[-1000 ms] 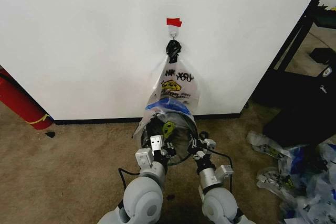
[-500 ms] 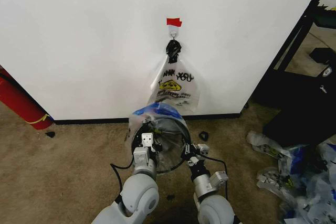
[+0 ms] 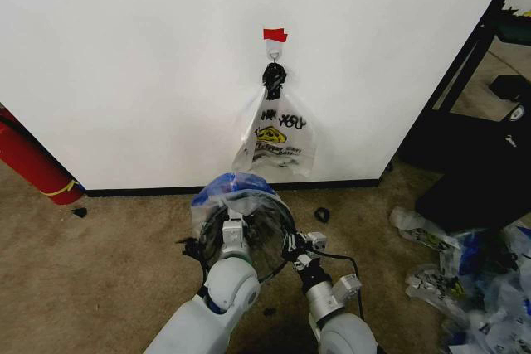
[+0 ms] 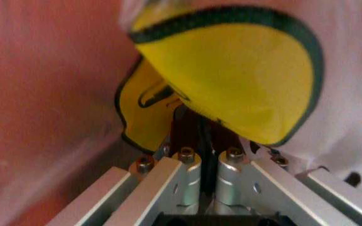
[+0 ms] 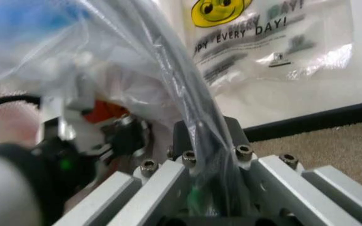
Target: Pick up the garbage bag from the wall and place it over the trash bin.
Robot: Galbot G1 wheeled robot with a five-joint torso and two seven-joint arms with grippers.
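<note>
- Both grippers are at the bag: the left gripper [image 3: 234, 230] has its jaws pressed together inside the bag, reaching through the bin mouth toward the far rim, and the right gripper [image 3: 297, 248] has its jaws clamped on film and rim wire at the right.
- Left wrist view: the left fingers [image 4: 184, 176] stand almost touching, with a yellow printed patch [image 4: 231, 80] of the bag pulled taut just ahead of them. A narrow pinch suits thin film, which would probably slip from a wider grip.
- Right wrist view: the right fingers [image 5: 197, 141] close around crumpled clear film and the dark rim wire [image 5: 184, 80]. Holding both together probably pins the bag mouth to the rim.
- The right gripper sits at the right of the bin [image 3: 249, 242] rim, the left one inside the mouth toward the far side.
- Bag location: draped over the top of the bin, with a blue patch domed over the far edge, near the wall. Judged state: the bag covers the opening; whether it is seated all round the rim cannot be told.
- The bin stands on the carpet [image 3: 116, 263], just in front of the black baseboard [image 3: 149, 191].
- On the wall [image 3: 133, 64] above, a second bag [image 3: 278, 134] with a smiley face hangs from the hook [image 3: 274, 54] below a red tape strip [image 3: 275, 35]. It is apart from both grippers.
- A pile of bags [image 3: 473, 288] lies on the carpet to the right, well apart from the bin.
</note>
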